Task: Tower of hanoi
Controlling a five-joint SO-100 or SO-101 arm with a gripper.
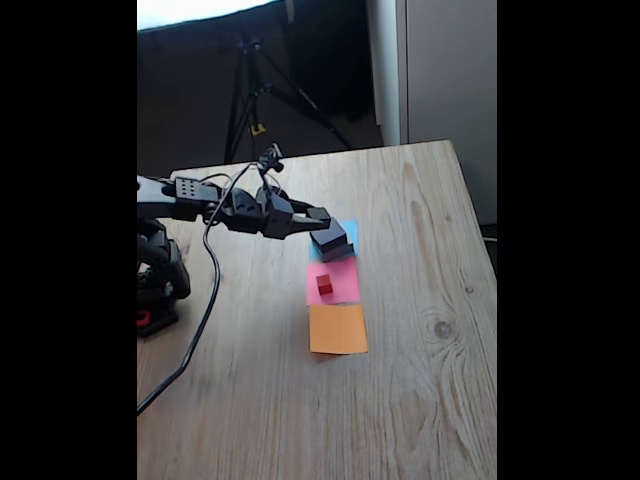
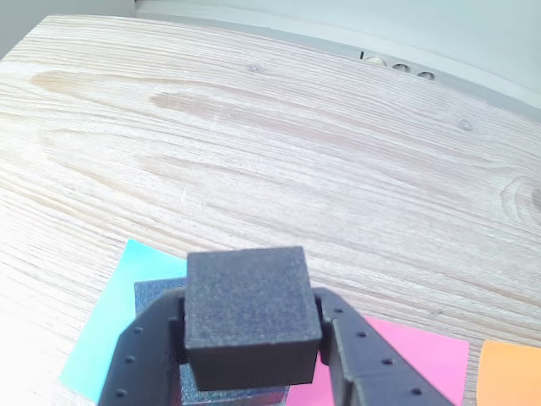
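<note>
The small black cube (image 2: pixel 247 315) sits clamped between the two fingers of the end effector (image 2: pixel 250 334), one finger pressed against each side face, its top face turned toward the wrist camera. It appears lifted just above the black slab (image 2: pixel 156 296), whose corner shows at the cube's left in the wrist view; whether the cube's underside touches that slab cannot be told. The slab lies on the blue paper square (image 2: pixel 118 321), the one nearest the counter's far edge in the fixed view. A grey slab under it cannot be made out.

The tiny red cube (image 1: pixel 325 285) rests alone on the pink paper square (image 1: pixel 335 282), just beside the blue one toward the near edge. Beyond it, the orange paper square (image 1: pixel 338 329) lies bare.

The relation that matters is the line of three squares: it runs from the held cube toward the counter (image 1: pixel 420 380) near edge, pink first, orange last. Judging by the rules of the puzzle, the cube cannot go onto the smaller red one, so the orange square looks the likely target, with the carry passing over the red cube.
</note>
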